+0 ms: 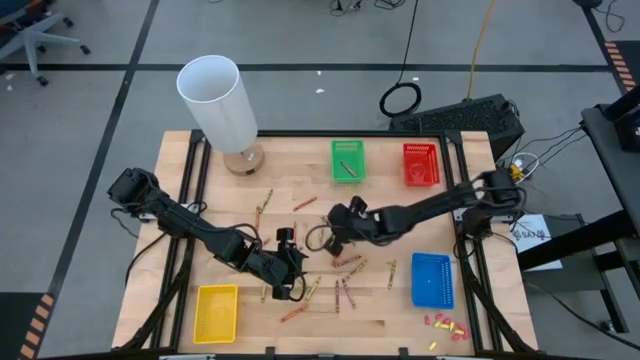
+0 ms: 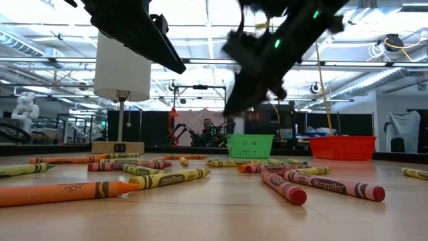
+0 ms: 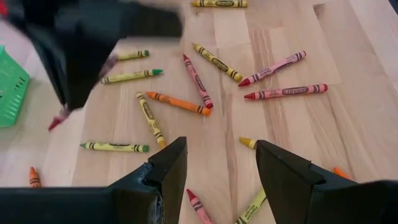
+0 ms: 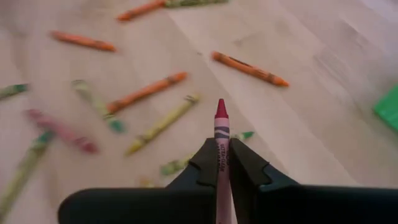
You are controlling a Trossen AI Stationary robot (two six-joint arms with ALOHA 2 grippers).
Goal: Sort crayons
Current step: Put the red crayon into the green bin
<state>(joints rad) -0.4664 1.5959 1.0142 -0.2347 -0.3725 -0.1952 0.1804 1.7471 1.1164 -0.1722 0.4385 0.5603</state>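
Many crayons, red, orange, olive-yellow and green-tipped, lie flat and scattered on the wooden table's middle (image 1: 345,285); they also show in the low view (image 2: 294,187) and the left wrist view (image 3: 180,103). My right gripper (image 1: 333,240) is shut on a red crayon (image 4: 221,124) above the table's middle. My left gripper (image 1: 293,283) hovers open and empty over the near-middle crayons, its fingers (image 3: 168,171) above bare wood between them. My right gripper pinches the red crayon's wrapped shaft (image 4: 221,149) between its two fingers. The crayon lies along the fingers, and its pointed tip (image 4: 220,109) sticks out past the fingertips. It is lifted clear of the table.
A green basket (image 1: 347,160) and a red basket (image 1: 421,165) stand at the far edge. A blue basket (image 1: 432,280) is near right and a yellow basket (image 1: 217,310) near left. A white-shaded lamp (image 1: 222,100) stands far left. Small red and yellow bits (image 1: 445,324) lie near right.
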